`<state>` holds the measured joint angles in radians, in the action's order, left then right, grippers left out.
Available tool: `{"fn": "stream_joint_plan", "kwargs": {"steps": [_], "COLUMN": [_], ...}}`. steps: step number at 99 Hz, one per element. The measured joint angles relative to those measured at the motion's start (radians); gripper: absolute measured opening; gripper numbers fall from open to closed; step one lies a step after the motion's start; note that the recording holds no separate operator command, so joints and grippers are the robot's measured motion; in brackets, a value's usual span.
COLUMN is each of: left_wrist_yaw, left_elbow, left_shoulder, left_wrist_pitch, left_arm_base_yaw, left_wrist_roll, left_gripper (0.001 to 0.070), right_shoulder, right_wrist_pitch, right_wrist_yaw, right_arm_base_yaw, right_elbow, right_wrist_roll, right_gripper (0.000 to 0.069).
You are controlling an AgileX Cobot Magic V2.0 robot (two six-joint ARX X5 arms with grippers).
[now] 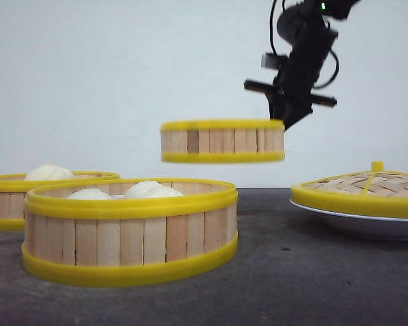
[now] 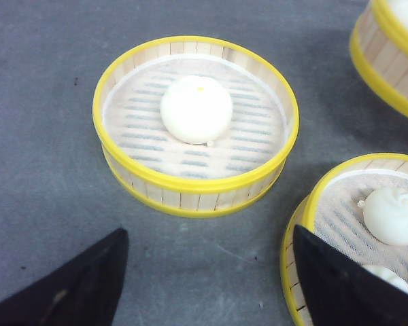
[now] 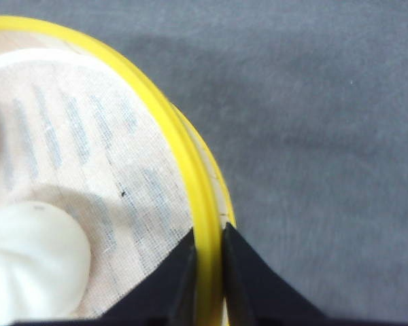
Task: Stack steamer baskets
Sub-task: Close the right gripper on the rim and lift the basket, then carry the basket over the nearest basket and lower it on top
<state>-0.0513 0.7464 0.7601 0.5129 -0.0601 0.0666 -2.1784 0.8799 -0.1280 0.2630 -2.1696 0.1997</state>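
Three steamer baskets show. One steamer basket (image 1: 222, 141) hangs in the air above the table, level, with my right gripper (image 1: 283, 117) shut on its right rim. In the right wrist view the two fingers of that gripper (image 3: 208, 268) pinch the yellow rim (image 3: 190, 176), and a white bun (image 3: 27, 265) lies inside. A second basket (image 1: 129, 231) with buns stands nearest the camera. The third (image 1: 27, 191) stands at the far left and holds one bun (image 2: 196, 109). My left gripper (image 2: 207, 278) is open over bare table between that basket (image 2: 196, 122) and the near one (image 2: 367, 231).
A woven yellow-rimmed lid (image 1: 367, 187) rests on a white plate (image 1: 367, 223) at the right. The table is dark grey (image 1: 292, 272). Part of another basket wall (image 2: 387, 54) shows at the corner of the left wrist view.
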Motion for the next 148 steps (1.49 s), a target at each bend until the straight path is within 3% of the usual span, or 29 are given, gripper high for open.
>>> {"fn": "stream_joint_plan", "kwargs": {"steps": [35,62,101,148], "left_wrist_yaw": [0.000,0.000,0.000,0.000], "left_elbow": [0.000,0.000,0.000,0.000], "left_shoulder": [0.000,0.000,0.000,0.000], "left_wrist_pitch": [0.000,0.000,0.000,0.000], "left_arm_base_yaw": [0.000,0.000,0.000,0.000], "left_wrist_roll": [0.000,0.000,0.000,0.000], "left_gripper": [0.0468,0.0468,0.0468,0.0468], "right_shoulder": [0.120,0.245,0.525,0.531], "right_wrist_pitch": [0.264,0.279,-0.011,-0.266], "right_wrist_yaw": [0.000,0.018,0.002,0.005], "right_arm_base_yaw": [0.069,0.175,0.283,0.361], "right_elbow": [-0.013,0.050,0.558,0.753], "right_wrist_roll": [-0.001,0.000,-0.002,-0.003], "right_gripper": [0.0033,0.0033,0.0033,0.0033]}}
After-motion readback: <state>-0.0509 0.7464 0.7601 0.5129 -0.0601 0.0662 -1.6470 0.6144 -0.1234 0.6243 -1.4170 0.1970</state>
